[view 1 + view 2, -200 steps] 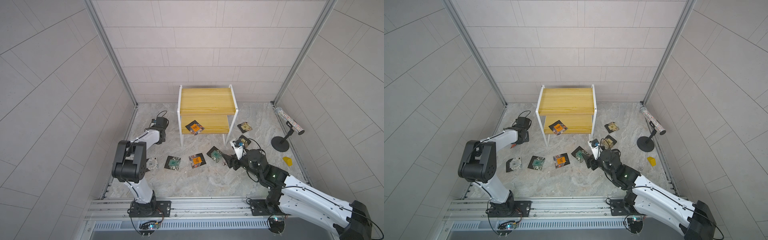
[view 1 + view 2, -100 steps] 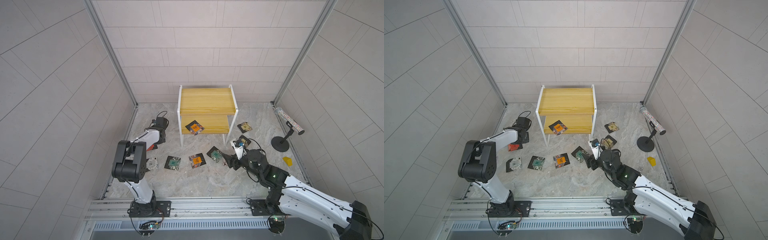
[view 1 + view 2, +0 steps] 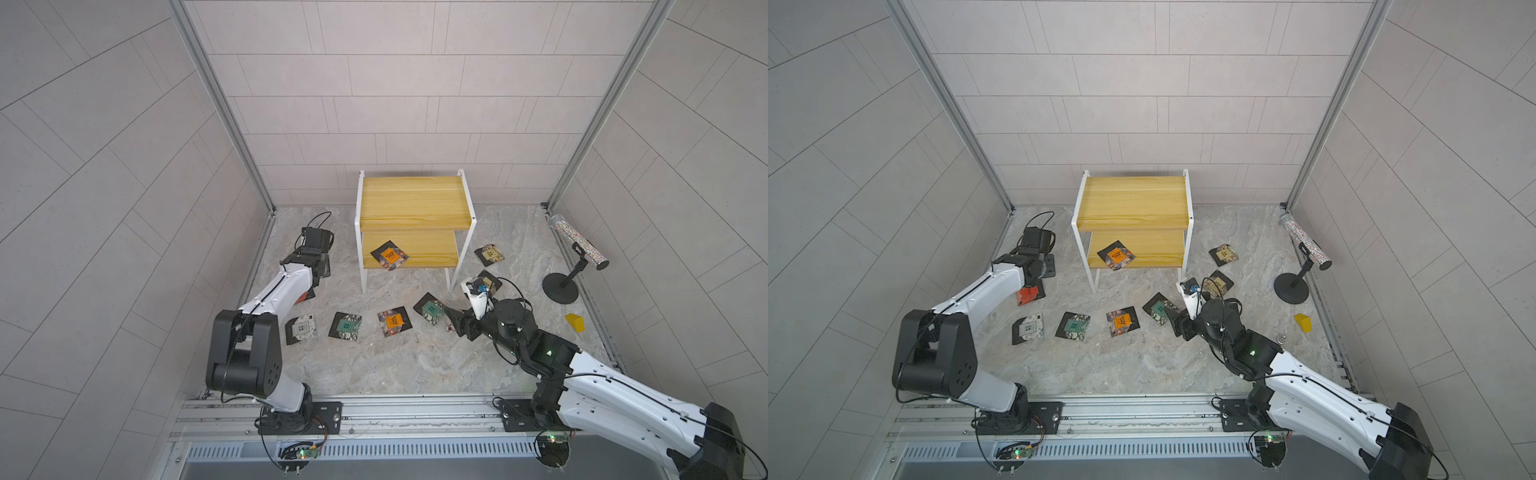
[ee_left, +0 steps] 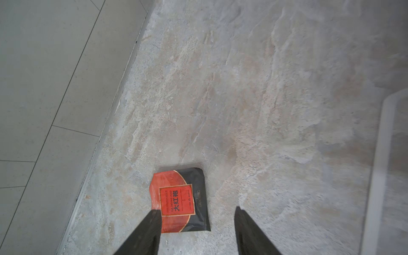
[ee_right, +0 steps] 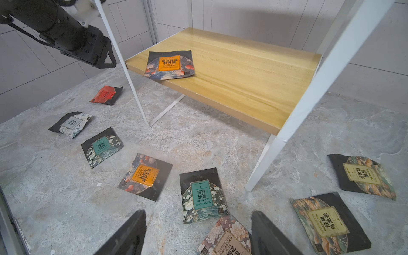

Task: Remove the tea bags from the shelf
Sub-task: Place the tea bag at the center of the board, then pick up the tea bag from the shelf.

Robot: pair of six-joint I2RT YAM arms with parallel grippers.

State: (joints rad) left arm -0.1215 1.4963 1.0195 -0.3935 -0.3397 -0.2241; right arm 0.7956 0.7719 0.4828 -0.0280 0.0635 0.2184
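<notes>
Your left gripper (image 4: 196,209) stands open, a red tea bag (image 4: 176,192) lying loose on the floor (image 4: 265,110) between its tips. Your right gripper (image 5: 198,212), open and empty, faces the shelf (image 5: 330,66), where one orange tea bag (image 5: 169,64) rests on the lower board (image 5: 242,84) ahead.

The left arm (image 3: 282,291) and right arm (image 3: 623,399) wear white shells, black joint housings and looping black cables.

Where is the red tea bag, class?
In a top view the red tea bag lies on the stone surface left of the shelf, beneath the open left end effector.
</notes>
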